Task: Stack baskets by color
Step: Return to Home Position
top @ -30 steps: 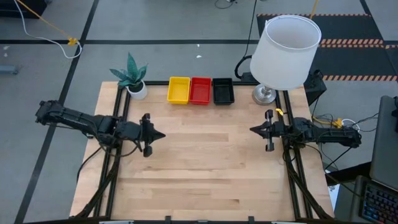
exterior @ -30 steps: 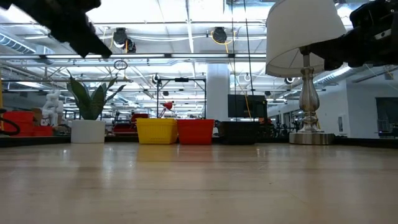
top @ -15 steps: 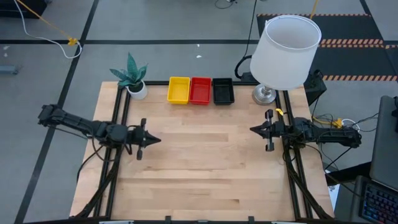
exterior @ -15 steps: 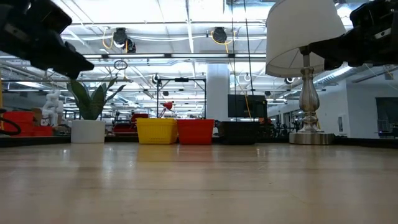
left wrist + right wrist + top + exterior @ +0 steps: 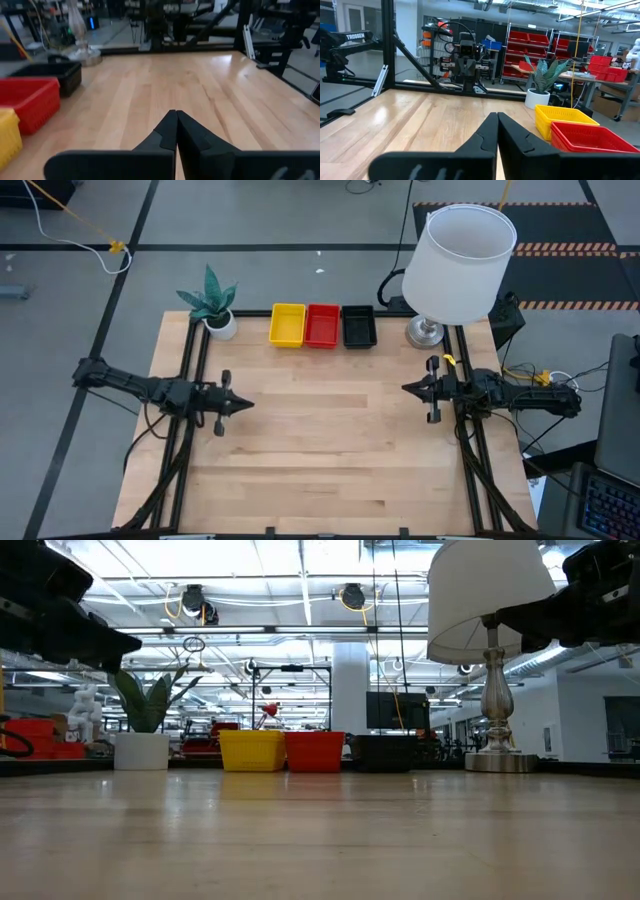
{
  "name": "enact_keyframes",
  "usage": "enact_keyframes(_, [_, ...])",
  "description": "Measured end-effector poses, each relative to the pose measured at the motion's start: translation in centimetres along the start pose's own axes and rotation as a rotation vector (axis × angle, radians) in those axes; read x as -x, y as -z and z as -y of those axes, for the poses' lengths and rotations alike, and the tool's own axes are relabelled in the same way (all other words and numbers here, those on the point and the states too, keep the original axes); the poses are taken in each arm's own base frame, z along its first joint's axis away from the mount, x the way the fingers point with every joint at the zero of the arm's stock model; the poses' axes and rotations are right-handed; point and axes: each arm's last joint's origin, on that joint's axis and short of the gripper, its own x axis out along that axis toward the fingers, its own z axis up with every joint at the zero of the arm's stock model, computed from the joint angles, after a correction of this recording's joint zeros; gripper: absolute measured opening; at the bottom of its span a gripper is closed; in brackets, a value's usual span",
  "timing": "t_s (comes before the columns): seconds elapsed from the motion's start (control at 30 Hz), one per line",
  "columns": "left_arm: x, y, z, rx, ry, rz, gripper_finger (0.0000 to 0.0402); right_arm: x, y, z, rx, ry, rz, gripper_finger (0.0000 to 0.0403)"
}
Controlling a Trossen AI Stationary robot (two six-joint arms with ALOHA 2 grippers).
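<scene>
Left arm (image 5: pixel 140 386) drew back, both jaws closed; baskets (image 5: pixel 322 326) lie lengthwise front-to-back.

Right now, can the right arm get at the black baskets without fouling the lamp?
Probably yes. The right gripper, shut, hangs over bare table, and nothing lies between it and the black baskets. The lamp base stands close beside that path.

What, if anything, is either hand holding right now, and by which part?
Nothing. The left hand and right hand are both shut and empty, over the wooden table.
</scene>
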Motion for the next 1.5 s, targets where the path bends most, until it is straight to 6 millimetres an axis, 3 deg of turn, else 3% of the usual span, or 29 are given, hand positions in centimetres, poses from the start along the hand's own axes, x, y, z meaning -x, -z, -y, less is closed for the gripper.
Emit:
enact_keyframes(0.23, [0.5, -0.6, -0.4, -0.047, -0.033, 0.084, 0.0004, 0.0, 0.0, 0.0, 0.0, 0.0, 0.0, 0.0])
enact_keyframes(0.8, [0.7, -0.8, -2.0, -0.066, -0.179, 0.105, 0.0008, 0.0, 0.0, 0.0, 0.0, 0.001, 0.0, 0.0])
enact_keyframes(1.5, [1.2, -1.2, -2.1, -0.076, -0.179, 0.17, 0.0005, 0.0, 0.0, 0.0, 0.0, 0.001, 0.0, 0.0])
